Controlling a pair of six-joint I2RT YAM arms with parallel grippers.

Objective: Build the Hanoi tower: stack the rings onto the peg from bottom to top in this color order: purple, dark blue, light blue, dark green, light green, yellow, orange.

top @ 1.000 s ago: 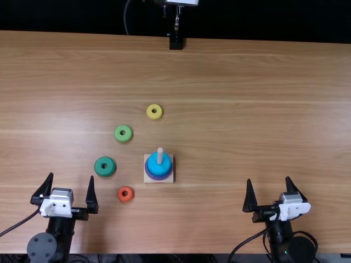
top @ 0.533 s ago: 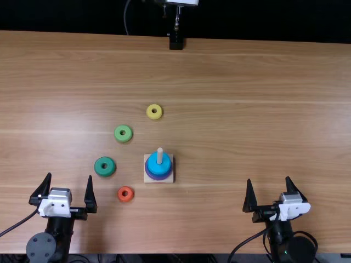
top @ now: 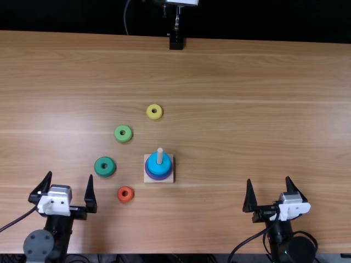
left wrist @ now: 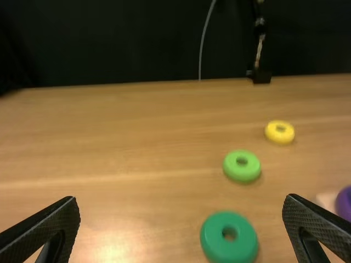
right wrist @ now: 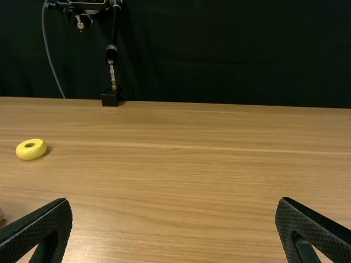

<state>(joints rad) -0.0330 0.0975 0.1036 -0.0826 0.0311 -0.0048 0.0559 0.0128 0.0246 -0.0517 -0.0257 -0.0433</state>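
Note:
In the top view my left gripper (top: 67, 189) stands open near the table's near edge, left of the rings, and my right gripper (top: 267, 192) is open far to the right. The peg (top: 160, 155) rises from a square wooden base (top: 147, 178) holding a purple ring (top: 158, 177) with blue ones above, the topmost light blue (top: 158, 169). Loose on the table lie the dark green ring (top: 105, 166), light green ring (top: 123, 133), yellow ring (top: 154, 112) and orange ring (top: 125, 194). Both wrist views show spread fingers: left gripper (left wrist: 181, 227), right gripper (right wrist: 173, 227).
At the far edge of the wooden table (top: 247, 98) stands a black clamp mount (top: 176, 42) with a thin post. A black cable (top: 21, 222) runs beside the left arm, and another (top: 244, 243) beside the right arm.
My left gripper has shifted very slightly to the left and away from the near edge. The right arm, rings and base have kept their places.

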